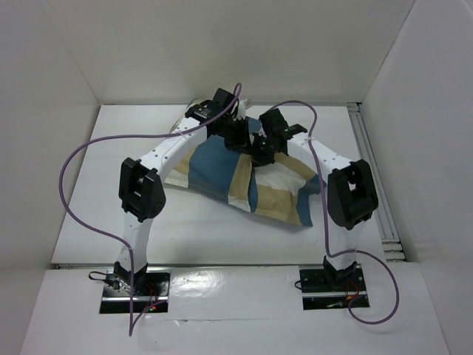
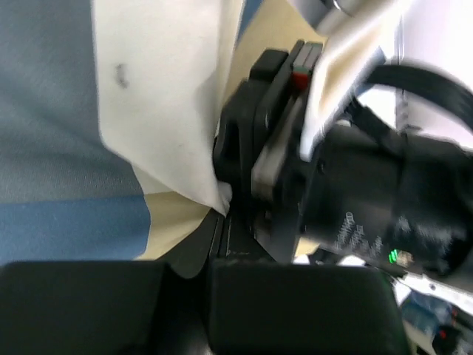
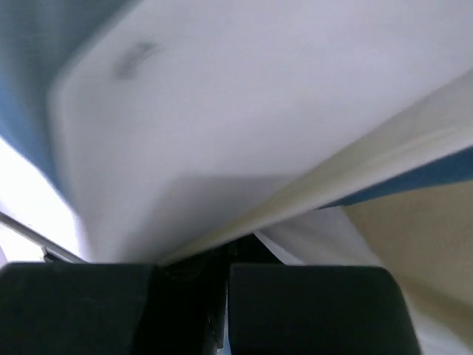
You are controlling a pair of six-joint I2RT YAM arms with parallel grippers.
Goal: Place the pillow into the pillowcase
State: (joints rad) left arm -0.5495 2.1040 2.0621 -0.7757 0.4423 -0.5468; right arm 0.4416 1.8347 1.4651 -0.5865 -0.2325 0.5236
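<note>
While both arms reach in over the far middle of the table, the pillowcase lies bunched between them, blue, tan and cream blocks spread toward the near right. The left gripper has its jaws together, with a tan fold of pillowcase running down into the seam between the pads. The right gripper is also closed, clamped on the pillow at its edge; the yellowish band runs diagonally down into the pinch. The pillow's white face fills most of the right wrist view, with pillowcase blue and tan just beside it on the right. It's crowded: the right gripper's black body sits just beside the left fingers and blocks half the left wrist view. From above, the two wrists hide the grip points, and I can't tell how much pillow is inside. Purple cables loop high over both arms. A rail runs along the right table edge, and white walls stand on three sides.
</note>
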